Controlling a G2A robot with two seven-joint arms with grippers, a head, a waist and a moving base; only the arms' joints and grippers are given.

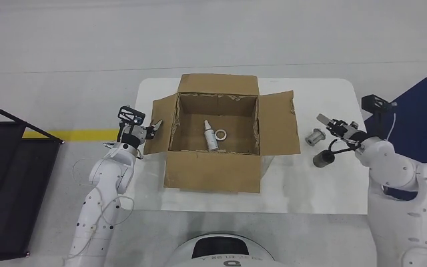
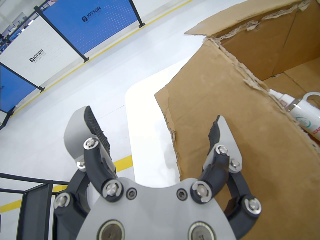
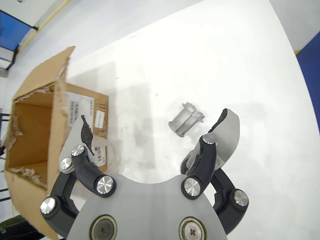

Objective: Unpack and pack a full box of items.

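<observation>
**Both grippers empty, two items in the box**

The cardboard box stands open in the middle of the white table, all four flaps folded outward and their inner edges torn ragged. On its floor lie a white bottle, its nozzle pointing to the far side, and a white ring just to the bottle's right, touching it or nearly so.

The left gripper sits at the outer edge of the box's left flap with its fingers spread wide and nothing between them. In the left wrist view one fingertip stands in front of the flap's brown face (contact cannot be judged).

The right gripper is over the table to the right of the box, beyond the right flap, also wide open and holding nothing. A grey cylindrical part lies on its side on the table just beside it, clear of both fingers. Nearer the robot, a dark round item rests on the table, near the grey part.
</observation>
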